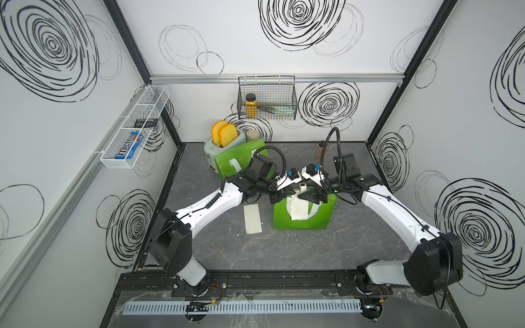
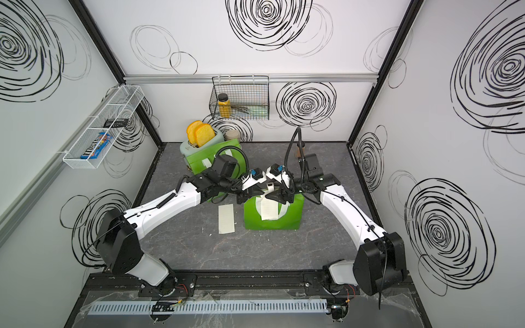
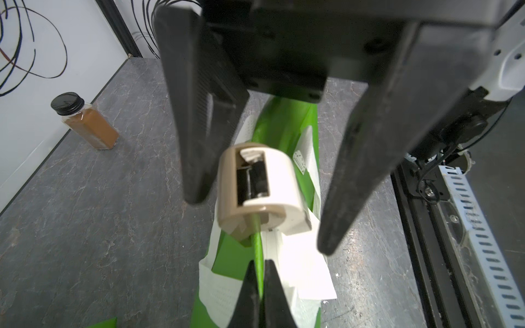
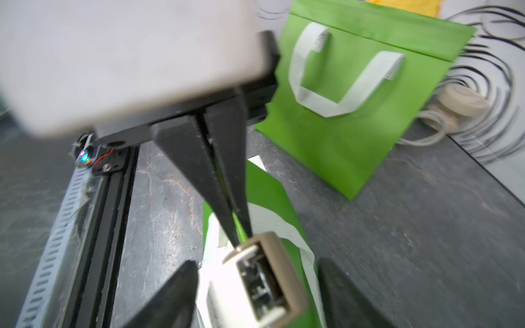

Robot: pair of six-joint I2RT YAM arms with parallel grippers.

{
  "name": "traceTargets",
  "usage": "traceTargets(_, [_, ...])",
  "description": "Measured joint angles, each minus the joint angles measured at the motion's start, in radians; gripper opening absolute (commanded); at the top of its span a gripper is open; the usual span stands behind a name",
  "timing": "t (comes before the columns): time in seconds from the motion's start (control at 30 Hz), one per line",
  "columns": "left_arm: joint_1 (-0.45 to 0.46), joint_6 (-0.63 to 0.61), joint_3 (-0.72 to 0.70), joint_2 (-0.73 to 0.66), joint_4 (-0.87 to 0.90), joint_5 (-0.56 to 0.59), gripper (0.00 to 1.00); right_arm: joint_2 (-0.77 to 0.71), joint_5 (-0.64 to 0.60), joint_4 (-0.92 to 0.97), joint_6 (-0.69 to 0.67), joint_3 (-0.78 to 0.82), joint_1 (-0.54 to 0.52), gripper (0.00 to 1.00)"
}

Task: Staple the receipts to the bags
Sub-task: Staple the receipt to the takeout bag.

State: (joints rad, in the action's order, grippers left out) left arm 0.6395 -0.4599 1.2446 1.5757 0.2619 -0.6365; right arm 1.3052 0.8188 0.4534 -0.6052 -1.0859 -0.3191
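Observation:
A green bag (image 1: pixel 312 221) stands mid-table with a receipt (image 1: pixel 299 208) hanging down its front over the white handle. My left gripper (image 3: pixel 260 272) is shut on this bag's top edge. A small beige-and-white stapler (image 3: pixel 255 187) sits astride that edge just beyond it. My right gripper (image 4: pixel 255 272) straddles the stapler (image 4: pixel 267 275), open, with a gap showing at each finger. A second receipt (image 1: pixel 252 219) lies flat on the table left of the bag. The other green bag (image 4: pixel 355 113) leans against the toaster at the back left.
A mint toaster (image 1: pixel 224 142) holding toast and a beige roll (image 1: pixel 252 136) stand behind the far bag. A brown spice jar (image 3: pixel 88 125) stands by the back wall. A black wire basket (image 1: pixel 267 98) hangs on that wall, and a white rack (image 1: pixel 133 127) on the left wall.

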Motion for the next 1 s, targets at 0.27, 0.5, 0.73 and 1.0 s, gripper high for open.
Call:
traceTargets(0.27, [0.002,0.109,-0.023,-0.007,-0.060,0.024,0.00,-0.256,-0.237,-0.192,0.348,0.063,0.012,0.67])
traceTargets(0.5, [0.013,0.140,-0.023,-0.007,-0.067,0.035,0.00,-0.430,-0.524,-0.220,0.587,0.166,-0.170,0.59])
traceTargets(0.73, [0.016,0.157,-0.022,-0.007,-0.070,0.035,0.00,-0.415,-0.869,-0.204,0.792,0.244,-0.441,0.59])
traceTargets(1.0, [0.022,0.162,-0.022,-0.007,-0.070,0.036,0.00,-0.290,-1.069,-0.192,0.915,0.243,-0.507,0.60])
